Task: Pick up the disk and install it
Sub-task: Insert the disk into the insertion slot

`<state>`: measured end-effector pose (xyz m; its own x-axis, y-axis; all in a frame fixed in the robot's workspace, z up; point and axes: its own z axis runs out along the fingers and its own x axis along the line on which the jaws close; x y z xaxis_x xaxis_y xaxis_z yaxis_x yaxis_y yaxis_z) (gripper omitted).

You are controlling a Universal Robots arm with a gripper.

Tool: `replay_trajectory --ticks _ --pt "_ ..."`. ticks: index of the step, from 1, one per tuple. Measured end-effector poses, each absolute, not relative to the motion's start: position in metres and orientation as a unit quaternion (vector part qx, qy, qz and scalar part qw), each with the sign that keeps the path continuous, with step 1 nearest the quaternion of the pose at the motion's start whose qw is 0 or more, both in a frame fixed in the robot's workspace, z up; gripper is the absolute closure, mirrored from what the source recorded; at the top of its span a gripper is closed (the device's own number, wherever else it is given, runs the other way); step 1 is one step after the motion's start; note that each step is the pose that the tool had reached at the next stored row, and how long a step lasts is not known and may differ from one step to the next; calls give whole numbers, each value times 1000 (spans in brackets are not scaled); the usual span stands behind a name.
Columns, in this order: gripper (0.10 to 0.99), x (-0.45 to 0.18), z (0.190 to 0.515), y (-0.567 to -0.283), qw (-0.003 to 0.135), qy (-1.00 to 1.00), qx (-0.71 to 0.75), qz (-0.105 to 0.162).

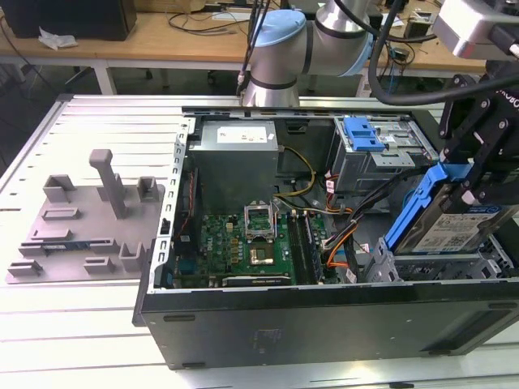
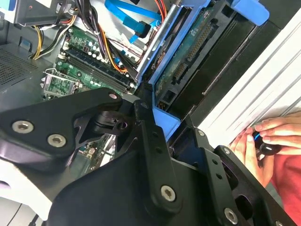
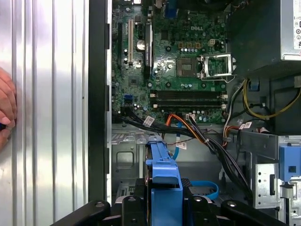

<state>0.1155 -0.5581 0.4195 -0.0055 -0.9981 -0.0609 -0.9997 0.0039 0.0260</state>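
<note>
Black linkage plates of the end effector (image 2: 170, 126) are seen closest in the second wrist view, and its jaws are closed narrowly on the disk (image 2: 188, 61), gripped across the blue carrier rails. In the exterior view the disk (image 1: 454, 231) is held tilted, label side up. It is at the exterior view's right end of the open computer case (image 1: 324, 324), just above the grey metal drive bay (image 1: 430, 263). Whether its lower edge already touches the bay cannot be told. It is judged that the disk has been picked up but is not yet seated.

A bundle of orange and black cables (image 1: 340, 235) is seen running from the motherboard (image 1: 251, 243) toward the bay, close beside the lower blue rail. A snag is judged to be the likeliest fault. A cable could be trapped between rail and bay wall and pinched, or the disk could be levered askew.

The tilt is a second risk. If the rails are not lined up with the bay's guides, the disk may be jammed part-way, or twisted within the grasp, since only the plastic rails are clamped. The exposed circuit board on the underside could also be scraped against the metal edge.

A person's hands are seen holding a small black device at the ribbed table's edge, where they could be struck if the arm is swung outward.
</note>
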Motion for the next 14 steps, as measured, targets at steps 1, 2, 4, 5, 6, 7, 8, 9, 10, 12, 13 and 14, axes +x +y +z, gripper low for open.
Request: replay_trajectory --ticks 1,2,4,5,6,7,8,9,10,12,13,14 --pt "718 116 418 -558 12 708 -705 31" --pt "718 116 418 -558 12 708 -705 31" --pt "718 116 416 -558 12 708 -705 31" --pt "718 116 414 -558 12 708 -705 31" --pt "718 116 413 -558 12 708 -705 31" --pt "718 116 412 -558 12 708 -705 31" --pt "706 116 411 -558 12 708 -705 31" --pt "647 116 410 -558 12 708 -705 31" --pt "647 115 410 -558 12 708 -705 31" --pt "580 116 409 -558 12 708 -705 31" --pt "580 116 409 -558 12 708 -705 31" --pt "580 116 409 -558 12 708 -705 31"
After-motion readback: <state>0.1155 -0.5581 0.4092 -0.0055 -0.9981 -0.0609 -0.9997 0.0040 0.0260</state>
